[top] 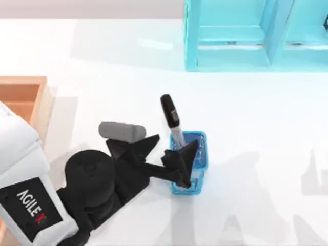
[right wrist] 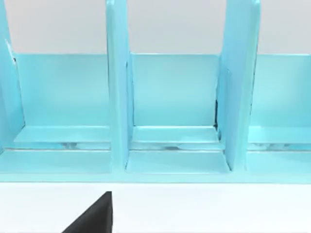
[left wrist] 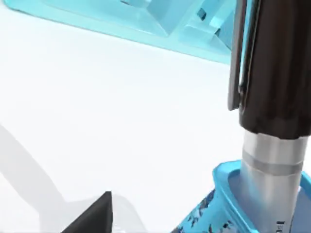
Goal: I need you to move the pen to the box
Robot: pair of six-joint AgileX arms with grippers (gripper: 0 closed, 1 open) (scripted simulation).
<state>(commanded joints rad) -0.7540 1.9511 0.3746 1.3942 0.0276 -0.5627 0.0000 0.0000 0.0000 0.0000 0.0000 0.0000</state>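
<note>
The pen (top: pixel 172 119), a marker with a thick black cap and a pale grey barrel, stands tilted in a small blue mesh cup (top: pixel 197 165) near the middle of the white table (top: pixel 256 113), its cap end leaning up and away from the cup toward the far side. In the left wrist view the pen's black cap and clip (left wrist: pixel 272 63) loom close, with the silver barrel dropping into the cup's blue rim (left wrist: pixel 228 177). The left pincer (top: pixel 180 163) is at the cup's left edge, its dark fingers (top: pixel 185 154) right beside the lower barrel; whether they are pressing on the pen or apart from it cannot be told. The black left arm reaches in from the table's lower left, its white housing marked AGILEX. The box (top: pixel 23 97), a shallow wooden tray with an orange-brown floor and tan walls, sits at the table's left edge, well apart from the pen and partly covered by the arm's housing. A large cyan shelf unit (top: pixel 241 36) stands at the far right of the table; its divided bays (right wrist: pixel 170 111) face the right wrist camera.
</note>
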